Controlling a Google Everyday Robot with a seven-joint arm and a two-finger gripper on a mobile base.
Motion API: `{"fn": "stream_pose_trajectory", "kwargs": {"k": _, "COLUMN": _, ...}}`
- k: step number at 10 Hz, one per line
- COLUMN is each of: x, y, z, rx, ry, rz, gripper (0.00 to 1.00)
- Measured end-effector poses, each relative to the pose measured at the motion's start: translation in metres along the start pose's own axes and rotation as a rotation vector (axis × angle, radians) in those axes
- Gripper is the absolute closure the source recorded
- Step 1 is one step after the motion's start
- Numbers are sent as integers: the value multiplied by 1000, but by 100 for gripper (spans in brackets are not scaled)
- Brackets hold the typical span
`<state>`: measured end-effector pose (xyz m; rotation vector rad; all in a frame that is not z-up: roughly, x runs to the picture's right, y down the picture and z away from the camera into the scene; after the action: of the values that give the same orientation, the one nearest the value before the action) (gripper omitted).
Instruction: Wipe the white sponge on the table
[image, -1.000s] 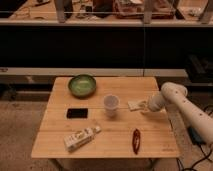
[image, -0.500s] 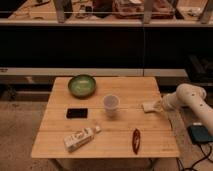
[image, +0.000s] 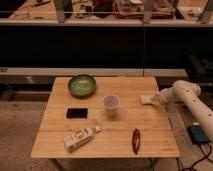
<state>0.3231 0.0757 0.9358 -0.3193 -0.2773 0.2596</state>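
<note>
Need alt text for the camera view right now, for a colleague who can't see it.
The robot's shut gripper touches the white sponge near the right edge of the wooden table. Also on it: a green bowl, clear cup, black phone, white carton and a red item.

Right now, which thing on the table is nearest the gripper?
The white sponge, at the right edge of the table, right beside the gripper. The cup, bowl, phone, carton and red item all lie farther left.
</note>
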Motion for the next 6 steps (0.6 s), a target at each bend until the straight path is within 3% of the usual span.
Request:
{"fn": "stream_pose_trajectory", "kwargs": {"k": 3, "x": -27, "y": -9, "z": 21, "rx": -10, "ry": -40, "rz": -42, "gripper": 100}}
{"fn": "stream_pose_trajectory", "kwargs": {"k": 6, "x": -63, "y": 15, "z": 31, "rx": -73, "ry": -100, "rz": -129, "gripper": 100}}
